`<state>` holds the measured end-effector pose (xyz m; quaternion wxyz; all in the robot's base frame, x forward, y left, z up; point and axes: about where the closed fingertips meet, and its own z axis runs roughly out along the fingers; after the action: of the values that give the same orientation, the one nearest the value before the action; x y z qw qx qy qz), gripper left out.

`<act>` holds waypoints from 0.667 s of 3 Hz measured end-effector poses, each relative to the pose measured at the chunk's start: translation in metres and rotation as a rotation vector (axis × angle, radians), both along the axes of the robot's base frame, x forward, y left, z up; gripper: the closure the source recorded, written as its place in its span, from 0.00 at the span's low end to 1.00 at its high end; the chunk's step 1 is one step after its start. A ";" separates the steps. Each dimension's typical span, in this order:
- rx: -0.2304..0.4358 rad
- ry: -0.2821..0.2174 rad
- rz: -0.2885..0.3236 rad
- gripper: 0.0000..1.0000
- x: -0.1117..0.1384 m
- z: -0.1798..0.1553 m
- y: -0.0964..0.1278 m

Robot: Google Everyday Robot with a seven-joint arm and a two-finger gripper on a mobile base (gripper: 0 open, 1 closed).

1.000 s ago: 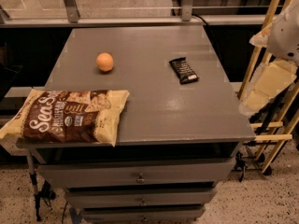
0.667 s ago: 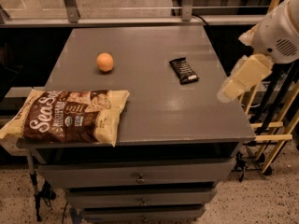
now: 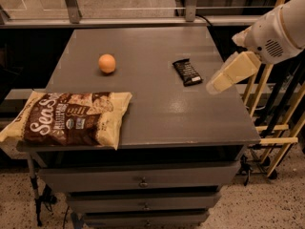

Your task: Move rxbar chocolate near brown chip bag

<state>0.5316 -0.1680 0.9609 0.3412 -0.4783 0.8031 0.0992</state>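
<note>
The rxbar chocolate (image 3: 187,72), a small flat black bar, lies on the grey table top (image 3: 157,104) right of centre. The brown chip bag (image 3: 66,118), large with white script and cream edges, lies at the table's front left corner and overhangs the left edge. My gripper (image 3: 215,84) reaches in from the right above the table's right side. It hangs a short way right of the bar and a little nearer the front, apart from it. It holds nothing that I can see.
An orange ball (image 3: 107,63) sits left of centre, behind the chip bag. The table has drawers (image 3: 143,181) below its front. Wooden rails (image 3: 271,128) stand right of the table. A glass wall runs behind it.
My arm has swung in from the right edge toward the table. The gripper is now over the table's right side, closer to the bar. The bar, bag and ball have not moved.
</note>
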 end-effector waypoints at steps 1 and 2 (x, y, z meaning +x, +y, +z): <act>0.023 -0.002 0.019 0.00 0.024 -0.013 0.007; 0.056 0.035 0.063 0.00 0.066 -0.051 0.025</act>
<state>0.5972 -0.1426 0.9100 0.3369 -0.4918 0.7905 0.1405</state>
